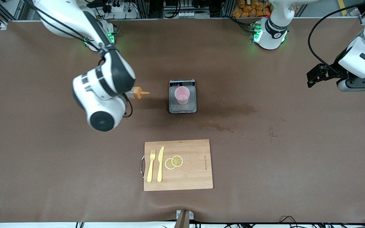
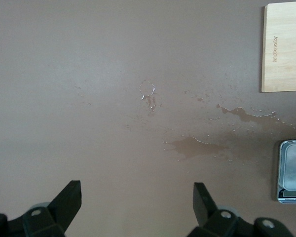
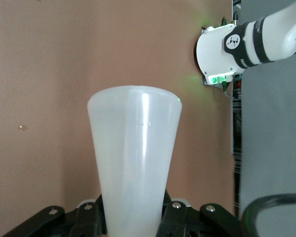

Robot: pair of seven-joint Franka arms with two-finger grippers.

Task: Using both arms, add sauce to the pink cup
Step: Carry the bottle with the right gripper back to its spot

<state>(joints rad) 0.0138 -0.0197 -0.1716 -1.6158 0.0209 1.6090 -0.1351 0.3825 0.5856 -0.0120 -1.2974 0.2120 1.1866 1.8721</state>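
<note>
The pink cup [image 1: 182,95] stands upright on the steel scale tray [image 1: 182,108] mid-table. My right gripper [image 1: 128,95], mostly hidden by its wrist, is shut on the sauce bottle [image 1: 137,92]. The bottle lies sideways over the table beside the scale, toward the right arm's end, its orange nozzle pointing at the cup and stopping short of it. In the right wrist view the whitish bottle body [image 3: 135,148] sits clamped in my right gripper [image 3: 133,217]. My left gripper [image 1: 313,77] is open and empty, waiting over the left arm's end of the table; it also shows in the left wrist view [image 2: 137,190].
A wooden cutting board [image 1: 195,177] lies nearer the front camera, with a yellow fork [image 1: 151,166], a yellow knife [image 1: 160,164] and two lemon slices [image 1: 174,162]. Wet stains [image 1: 230,115] mark the cloth beside the scale, toward the left arm's end. The left wrist view shows the scale [image 2: 292,173] and board [image 2: 285,47].
</note>
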